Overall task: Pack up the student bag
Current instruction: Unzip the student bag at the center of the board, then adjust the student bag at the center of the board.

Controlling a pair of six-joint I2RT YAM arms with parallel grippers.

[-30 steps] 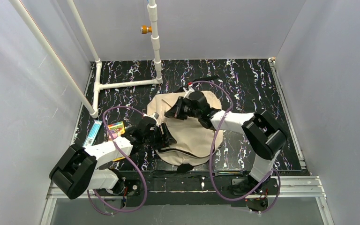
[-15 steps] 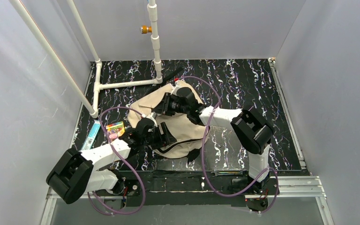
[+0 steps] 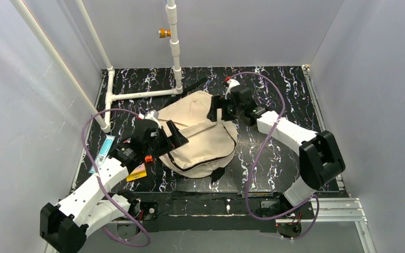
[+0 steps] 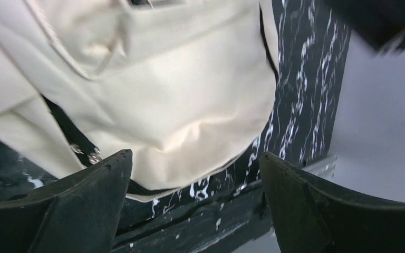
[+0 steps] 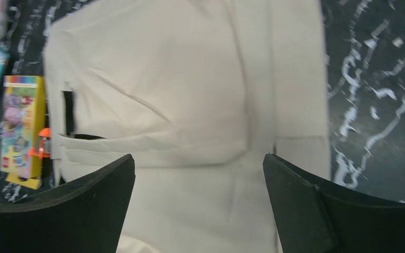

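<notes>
A second ago both grippers hold on to the student bag (image 3: 205, 142), a big tan soft cloth backpack with black straps and zips. They pull and turn it toward the left side of the black table with white swirls (image 3: 279, 95). Now both have let go.

The left gripper (image 4: 195, 158) has its two black fingers spread wide. Nothing is between them. It hangs just above the near left part of the bag. The right gripper (image 5: 198, 158) was pressed shut on the far end of the bag. Now its fingers are spread wide too, with only bag cloth below them. It has pulled back a little, to the far right edge of the bag.

The bag lies flat in the middle of the table. It is turned, with its round end toward the arms. A dark zip line curves along that round end. I cannot tell how far the zip is open.

The bright flat book with a yellow edge (image 5: 23, 132) lies just beside the bag on the left, on the table. A thin light blue pack (image 3: 104, 149) lies farther left.

I think the bag is now closer to the things. Nothing looks packed yet. With both grippers free, turning the bag straight probably comes next.
</notes>
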